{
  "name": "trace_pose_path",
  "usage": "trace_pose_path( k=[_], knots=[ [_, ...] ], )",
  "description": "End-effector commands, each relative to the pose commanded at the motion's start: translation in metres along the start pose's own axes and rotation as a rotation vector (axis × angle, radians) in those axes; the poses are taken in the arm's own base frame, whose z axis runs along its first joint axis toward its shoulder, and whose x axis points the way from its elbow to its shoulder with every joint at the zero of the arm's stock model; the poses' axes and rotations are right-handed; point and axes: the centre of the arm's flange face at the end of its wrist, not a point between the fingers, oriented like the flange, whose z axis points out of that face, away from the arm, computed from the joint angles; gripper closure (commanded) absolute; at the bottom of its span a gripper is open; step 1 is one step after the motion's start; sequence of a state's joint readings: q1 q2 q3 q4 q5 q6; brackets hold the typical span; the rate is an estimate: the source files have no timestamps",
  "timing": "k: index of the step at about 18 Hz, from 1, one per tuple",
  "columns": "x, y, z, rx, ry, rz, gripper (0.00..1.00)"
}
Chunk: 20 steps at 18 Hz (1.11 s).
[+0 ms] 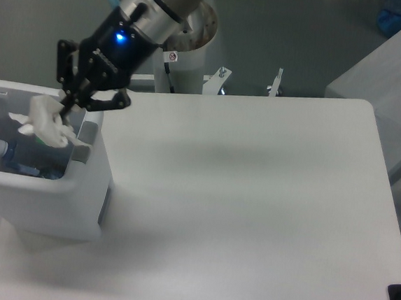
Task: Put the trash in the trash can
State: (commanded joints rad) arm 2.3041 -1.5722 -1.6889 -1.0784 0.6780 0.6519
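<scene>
**Wrapper held over the open bin**

At the far left, the trash can [76, 202] is seen standing on the white bench [251, 210], close to its left edge. The can is white, with a rounded rim and a grey recessed panel on the side facing the middle of the bench. Its top is open. Inside, low against the left wall, a clear plastic bottle [14, 156] with a blue cap is seen lying on its side; the label is only partly made out in the shadow of the interior.

Above the opening, the crumpled wrapper [45, 124] is held in the air. It is white and bunched, and hangs within the outline of the rim, above the bottle and apart from it. Whether it touches the inner wall cannot be told.

The pincer [66, 107] is closed down on the upper edge of the wrapper, its two black fingers drawn together with only the thin plastic between them. It is positioned over the right half of the opening, pointed down and to the left.

Behind the pincer, a blue indicator light is shown lit on the black wrist housing. The arm [146, 8] is extended from the upper centre of the view, slanting down and leftward to the can, with a silver wrist section and a pale blue joint cover at the top edge. Its white base column [183, 64] is seen standing behind the far edge of the bench.
</scene>
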Motion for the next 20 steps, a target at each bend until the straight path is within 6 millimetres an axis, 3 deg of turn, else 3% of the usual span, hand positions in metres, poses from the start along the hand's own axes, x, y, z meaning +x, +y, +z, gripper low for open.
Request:
trace_pose_path(
  k=[1, 2, 6, 9, 16, 20],
  knots=[
    [0.000, 0.001, 0.004, -0.003, 0.005, 0.007, 0.08],
    [0.002, 0.001, 0.006, -0.001, 0.004, 0.017, 0.00],
    [0.004, 0.001, 0.004, 0.007, -0.003, 0.028, 0.00],
    [-0.007, 0.003, -0.004, 0.013, -0.022, 0.015, 0.00],
    [-0.059, -0.008, -0.074, 0.083, -0.164, 0.026, 0.00],
    [-0.104, -0.004, -0.096, 0.065, -0.242, 0.048, 0.00]
  ],
)
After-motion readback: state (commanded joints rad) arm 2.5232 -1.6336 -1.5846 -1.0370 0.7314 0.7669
